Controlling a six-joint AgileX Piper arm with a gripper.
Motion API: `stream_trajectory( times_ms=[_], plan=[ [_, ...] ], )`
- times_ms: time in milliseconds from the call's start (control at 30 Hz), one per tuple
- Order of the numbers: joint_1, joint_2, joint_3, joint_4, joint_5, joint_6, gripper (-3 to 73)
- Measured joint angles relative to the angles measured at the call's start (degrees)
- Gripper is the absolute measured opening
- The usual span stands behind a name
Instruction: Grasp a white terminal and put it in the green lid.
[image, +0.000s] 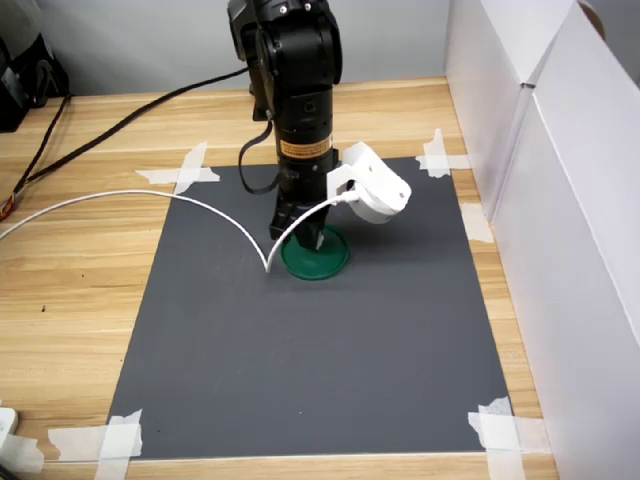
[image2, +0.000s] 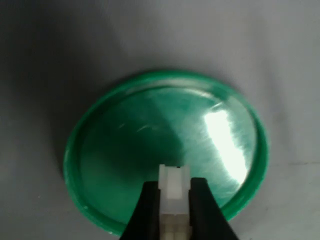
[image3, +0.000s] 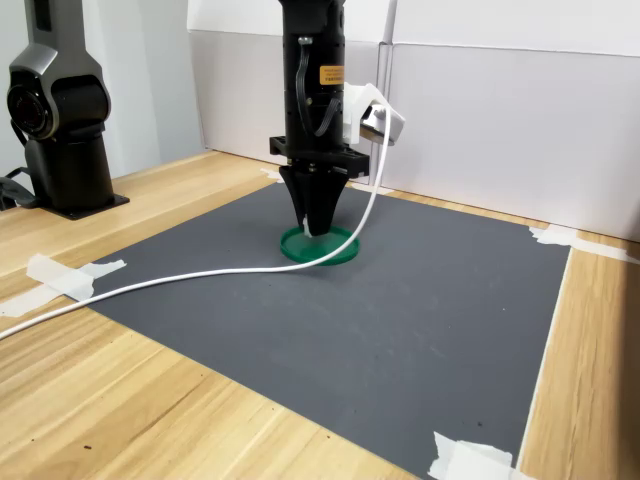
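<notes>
Pinched between my gripper's (image2: 175, 210) black tapered fingers (image2: 145, 215), the white terminal (image2: 173, 186) hangs over the middle of the green lid (image2: 125, 145), not yet released. I judge the risk is in the drop: this small, blocky, hard plastic piece sits well inside the raised rim but could bounce or skid off the glossy, slick disc onto the matte grey mat (image: 330, 370). Taped at its corners, the mat lies on a pale wood-grain table (image: 70, 300).
</notes>
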Motion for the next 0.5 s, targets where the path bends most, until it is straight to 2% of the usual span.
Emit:
stream_trajectory(
  times_ms=[133,367,500],
  plan=[
    [0.0,0.0,0.0,-0.17,-0.12,0.0,17.7],
    [0.0,0.0,0.0,-0.11,-1.18,0.0,50.4],
    [0.0,-1.1,0.04,0.99,-2.36,0.0,59.3]
  ],
)
